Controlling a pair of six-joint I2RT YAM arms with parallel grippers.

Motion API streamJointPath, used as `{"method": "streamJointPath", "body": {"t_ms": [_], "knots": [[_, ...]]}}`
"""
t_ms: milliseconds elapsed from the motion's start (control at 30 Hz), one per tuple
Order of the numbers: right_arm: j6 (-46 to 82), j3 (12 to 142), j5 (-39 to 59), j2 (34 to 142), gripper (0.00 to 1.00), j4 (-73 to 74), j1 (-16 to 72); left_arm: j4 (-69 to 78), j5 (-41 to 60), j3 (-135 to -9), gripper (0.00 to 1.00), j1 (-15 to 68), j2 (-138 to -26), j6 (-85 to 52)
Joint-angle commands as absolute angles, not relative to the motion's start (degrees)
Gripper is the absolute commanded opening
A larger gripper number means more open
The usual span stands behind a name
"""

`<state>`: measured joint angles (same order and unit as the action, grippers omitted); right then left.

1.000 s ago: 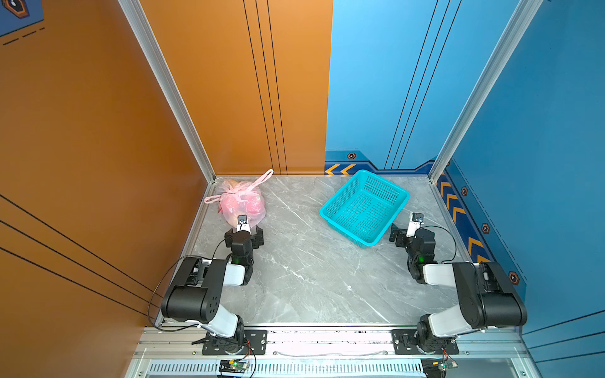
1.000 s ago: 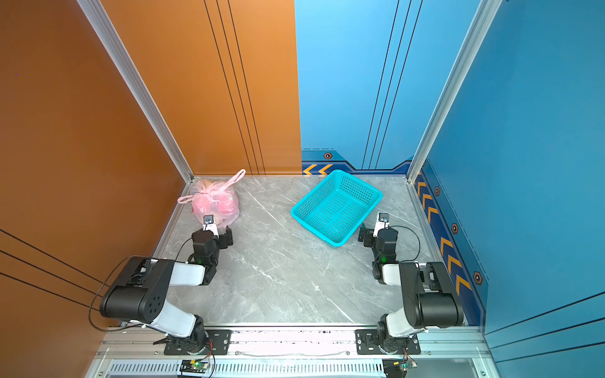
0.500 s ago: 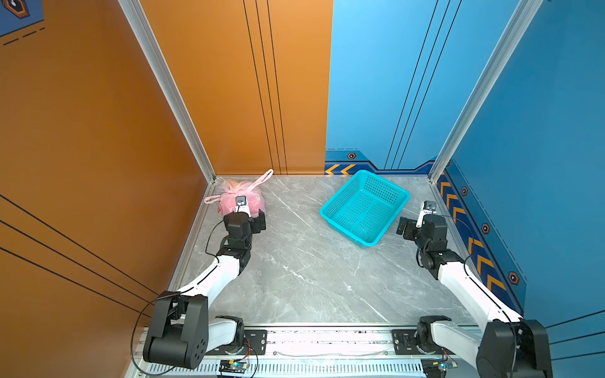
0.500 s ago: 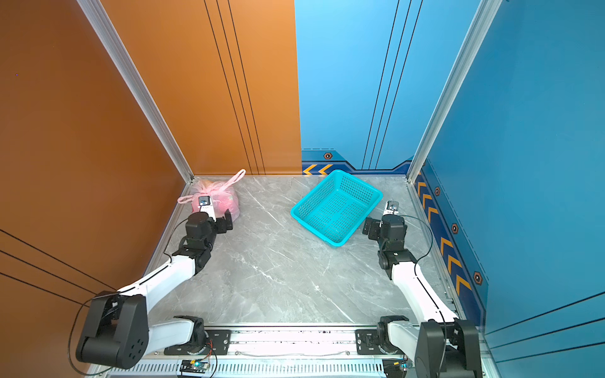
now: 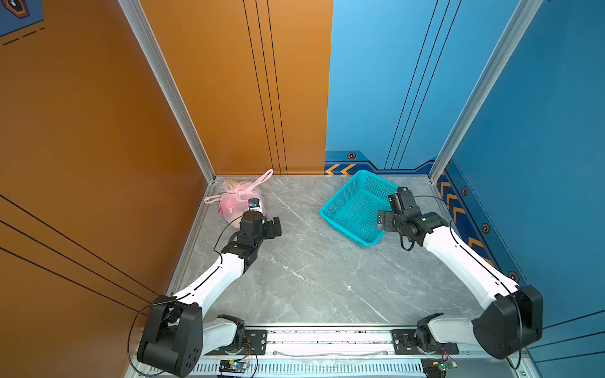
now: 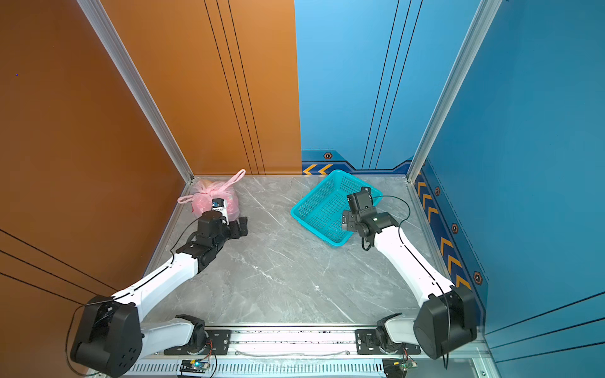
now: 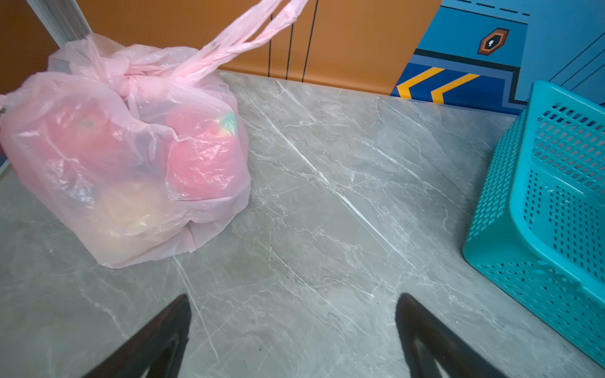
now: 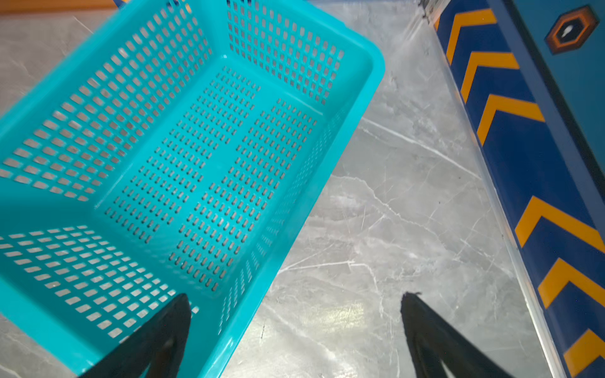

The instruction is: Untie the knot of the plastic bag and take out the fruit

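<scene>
The pale pink plastic bag (image 5: 233, 200) (image 6: 206, 201) sits in the far left corner, close to the orange wall. In the left wrist view the bag (image 7: 65, 183) is closed by the knot (image 7: 129, 78), and one loop handle (image 7: 248, 36) sticks up from it. Fruit shows through the film: two red pieces (image 7: 203, 160) and a cream one (image 7: 131, 209). My left gripper (image 5: 263, 222) (image 7: 293, 297) stands open over bare table, just in front of the bag and a little to its right. My right gripper (image 5: 389, 216) (image 8: 296, 299) is open and empty, straddling the basket's near right rim.
A teal perforated basket (image 5: 327, 212) (image 8: 370, 75) lies empty at the far right, turned diagonally. Orange and blue walls enclose the grey marble table (image 5: 311, 268) on three sides. The chevron strip of the right wall (image 8: 510, 131) runs close beside my right gripper.
Both arms have unfolded and reached forward. The left gripper has come up to the bag's front, the right one to the basket's near right rim. Both jaws stayed open.
</scene>
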<state>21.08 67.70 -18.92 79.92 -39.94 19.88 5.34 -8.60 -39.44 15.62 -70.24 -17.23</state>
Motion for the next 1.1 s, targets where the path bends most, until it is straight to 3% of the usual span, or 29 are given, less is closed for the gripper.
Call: {"method": "streamJointPath", "body": {"t_ms": [0,300,733,867,1067], "knots": [[23.4,72.56,-21.59,85.65,1.0,-50.22,20.23,2.53,-5.87,-42.39,0.98,16.52,-70.75,-19.45],[20.97,74.74,-22.72,93.48,1.0,-53.17,17.84,1.24,-5.19,-42.2,0.98,18.64,-70.25,-21.18],[15.52,72.71,-22.15,90.3,1.0,-57.01,6.39,-0.54,-5.33,-41.53,0.98,20.49,-69.43,-21.95],[16.21,76.86,-19.58,88.91,1.0,-59.05,7.95,-1.57,-5.16,-41.76,0.98,21.46,-69.48,-22.37],[20.55,88.34,-18.11,91.28,1.0,-62.74,17.72,-3.9,-3.9,-42.37,0.98,22.84,-69.02,-23.6]]}}
